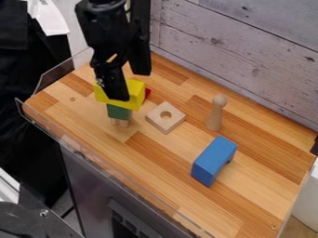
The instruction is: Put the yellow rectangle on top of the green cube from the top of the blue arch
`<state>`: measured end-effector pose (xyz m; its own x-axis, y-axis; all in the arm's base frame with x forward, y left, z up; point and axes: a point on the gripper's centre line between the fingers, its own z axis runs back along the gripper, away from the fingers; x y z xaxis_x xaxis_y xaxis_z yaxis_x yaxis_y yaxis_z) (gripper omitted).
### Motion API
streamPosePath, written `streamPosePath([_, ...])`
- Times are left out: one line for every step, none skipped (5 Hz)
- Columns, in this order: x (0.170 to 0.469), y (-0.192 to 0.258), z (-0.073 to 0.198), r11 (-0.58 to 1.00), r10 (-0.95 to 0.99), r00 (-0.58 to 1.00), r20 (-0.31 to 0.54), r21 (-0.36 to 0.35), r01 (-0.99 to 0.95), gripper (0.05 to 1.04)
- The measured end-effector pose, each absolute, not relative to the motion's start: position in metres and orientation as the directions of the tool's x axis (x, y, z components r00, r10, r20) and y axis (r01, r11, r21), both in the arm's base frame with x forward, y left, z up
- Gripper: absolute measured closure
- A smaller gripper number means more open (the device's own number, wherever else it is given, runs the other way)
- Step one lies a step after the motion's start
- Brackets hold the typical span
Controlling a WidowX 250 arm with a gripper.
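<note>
Partly hidden: yellow rectangle (136, 94); green cube (118, 112).

Black arm (102, 25) at upper left, gripper (124, 87) hanging down

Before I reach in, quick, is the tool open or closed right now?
Tool: at the yellow rectangle, over the green cube; it's open.

My gripper (126, 91) looks like smooth plastic. Under the smooth, painted-looking blue arch (214, 157), I see satiny wooden tabletop (166, 174); near the arch, a smooth bare-wood peg (215, 116); beyond it, rough wooden planks (248, 42).
</note>
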<state>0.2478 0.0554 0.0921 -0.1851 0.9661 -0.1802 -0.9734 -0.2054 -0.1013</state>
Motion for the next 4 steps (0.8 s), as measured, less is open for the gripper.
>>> streamPosePath([0.247, 0.051, 0.105, -0.130, 0.985, -0.114, -0.130, -0.119, -0.984, 0.085])
streamPosePath([0.245, 0.031, 0.118, 0.096, 0.994, 0.102, -0.045, -0.122, -0.988, 0.085])
streamPosePath([0.236, 0.005, 0.125, 0.353, 0.936, 0.353, 0.021, -0.078, -0.932, 0.085])
streamPosePath([0.212, -0.017, 0.125, 0.579, 0.815, 0.578, 0.036, -0.019, -0.815, 0.085])
